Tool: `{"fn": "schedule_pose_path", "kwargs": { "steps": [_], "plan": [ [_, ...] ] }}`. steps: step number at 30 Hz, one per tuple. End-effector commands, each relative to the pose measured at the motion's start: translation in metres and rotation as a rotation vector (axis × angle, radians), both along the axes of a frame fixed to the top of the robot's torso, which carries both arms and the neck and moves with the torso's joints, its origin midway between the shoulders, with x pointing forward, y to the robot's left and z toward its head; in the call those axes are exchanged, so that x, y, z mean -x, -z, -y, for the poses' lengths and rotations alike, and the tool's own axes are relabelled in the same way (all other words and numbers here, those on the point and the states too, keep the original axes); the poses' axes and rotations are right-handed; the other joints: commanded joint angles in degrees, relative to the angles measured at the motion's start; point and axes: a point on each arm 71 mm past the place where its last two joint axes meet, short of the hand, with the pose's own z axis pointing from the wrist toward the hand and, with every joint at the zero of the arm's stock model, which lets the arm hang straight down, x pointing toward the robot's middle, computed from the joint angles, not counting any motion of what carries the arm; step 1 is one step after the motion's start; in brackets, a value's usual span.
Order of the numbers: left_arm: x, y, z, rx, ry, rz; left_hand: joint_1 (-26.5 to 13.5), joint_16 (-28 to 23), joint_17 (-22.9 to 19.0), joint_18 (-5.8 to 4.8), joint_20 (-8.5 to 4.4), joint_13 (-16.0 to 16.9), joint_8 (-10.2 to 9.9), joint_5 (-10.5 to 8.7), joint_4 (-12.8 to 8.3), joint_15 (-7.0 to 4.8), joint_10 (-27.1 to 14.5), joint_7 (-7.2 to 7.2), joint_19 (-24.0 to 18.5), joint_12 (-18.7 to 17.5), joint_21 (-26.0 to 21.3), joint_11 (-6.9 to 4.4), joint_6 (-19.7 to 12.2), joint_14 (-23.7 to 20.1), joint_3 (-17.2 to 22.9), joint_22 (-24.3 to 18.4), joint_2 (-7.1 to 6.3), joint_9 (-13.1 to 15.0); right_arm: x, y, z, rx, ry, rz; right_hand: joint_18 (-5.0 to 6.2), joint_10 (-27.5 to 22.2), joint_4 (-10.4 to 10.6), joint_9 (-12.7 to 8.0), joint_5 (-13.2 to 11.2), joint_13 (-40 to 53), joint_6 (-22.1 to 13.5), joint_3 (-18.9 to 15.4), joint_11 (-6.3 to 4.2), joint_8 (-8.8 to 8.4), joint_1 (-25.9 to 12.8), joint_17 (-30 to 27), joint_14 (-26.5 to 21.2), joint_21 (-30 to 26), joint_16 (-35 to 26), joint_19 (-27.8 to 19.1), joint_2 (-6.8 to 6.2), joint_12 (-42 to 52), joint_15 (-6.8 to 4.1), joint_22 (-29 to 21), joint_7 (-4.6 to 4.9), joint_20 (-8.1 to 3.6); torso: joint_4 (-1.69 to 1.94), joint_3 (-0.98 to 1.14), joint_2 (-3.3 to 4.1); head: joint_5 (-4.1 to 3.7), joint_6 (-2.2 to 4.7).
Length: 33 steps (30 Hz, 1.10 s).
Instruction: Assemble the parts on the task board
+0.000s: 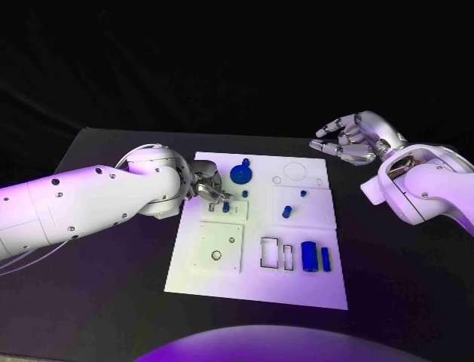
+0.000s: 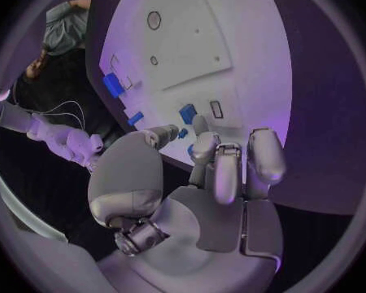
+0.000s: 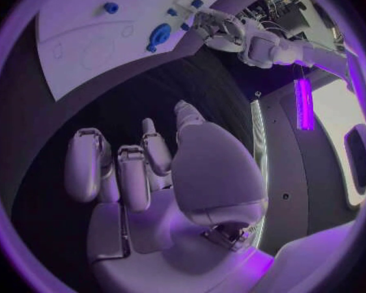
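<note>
The white board [image 1: 209, 280] lies in the middle of the black bench [image 1: 106, 249]. The left hand [image 1: 207, 188] sits over the board's left edge, fingers [image 2: 217, 169] curled close by a small blue part [image 1: 226, 205]; whether they grip it I cannot tell. The right hand [image 1: 351, 138] hangs off the board's far right corner, fingers loosely curled, holding nothing. A blue disc [image 1: 241, 174] and two blue blocks [image 1: 316, 257] rest on the board.

1. Violet-tinted light falls from above; the board [image 1: 256, 290] is brightest at its near edge.
2. The table [image 1: 106, 226] and background are near black.
3. Both arms show soft glare; the left hand [image 1: 207, 188] sits in shadow.
4. Wrist views bend edges strongly and darken at the rim.
5. A bright lamp strip [image 3: 303, 104] glares in the right wrist view.
</note>
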Motion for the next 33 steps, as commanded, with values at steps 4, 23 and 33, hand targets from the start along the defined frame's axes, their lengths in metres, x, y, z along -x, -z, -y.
{"fn": "schedule_pose_path", "kwargs": {
  "steps": [4,23,33],
  "plan": [
    [-0.008,-0.020,-0.005,0.080,-0.041,-0.011,-0.48,0.09,10.77,-0.97,0.20,-0.66,-1.13,0.07,0.02,-0.26,-0.67,0.42,-0.15,-0.51,-0.40,0.25,-0.77,4.78,-1.28,-0.28,0.40,-0.26,-0.001,0.001,-0.001,0.005,0.002,0.008,1.09,-0.44,-0.10,-0.06,0.16,-0.07,-0.44,-0.41,-0.09,0.17,-0.77,5.88,3.84,-0.33,-0.23,-0.39,-0.10,-0.40,-0.21,4.53,0.11,0.10,-0.06,0.10,-0.06,0.17,0.75],
    [-0.060,-0.032,-0.044,0.014,-0.144,-0.023,8.73,-0.64,9.19,-0.57,2.27,-4.88,-9.24,0.46,-0.10,2.04,-4.57,3.39,-1.67,-2.97,-1.41,2.87,-3.74,4.15,-5.74,-2.20,-0.57,-4.82,-0.002,0.003,-0.002,0.006,-0.001,0.001,1.09,-0.39,-0.10,-0.07,0.16,-0.01,-0.48,-0.46,-0.09,0.20,-0.95,5.89,3.84,-0.33,-0.24,-0.37,-0.07,-0.35,-0.20,4.55,0.12,0.11,-0.09,-0.01,0.23,0.53,2.21],
    [-0.072,-0.026,-0.043,-0.053,-0.137,-0.066,8.55,-0.90,8.62,-0.44,2.41,-5.38,-9.61,0.26,0.03,2.19,-5.01,3.50,-2.07,-3.27,-1.66,3.00,-3.43,3.93,-6.87,-2.79,-0.35,-5.11,-0.002,0.003,-0.004,0.006,-0.005,-0.002,1.09,-0.40,-0.11,-0.08,0.18,-0.02,-0.49,-0.47,-0.08,0.23,-1.01,5.86,3.83,-0.35,-0.26,-0.38,-0.03,-0.35,-0.20,4.54,0.12,0.11,0.06,-0.09,0.23,0.54,1.93]
  ]
}}
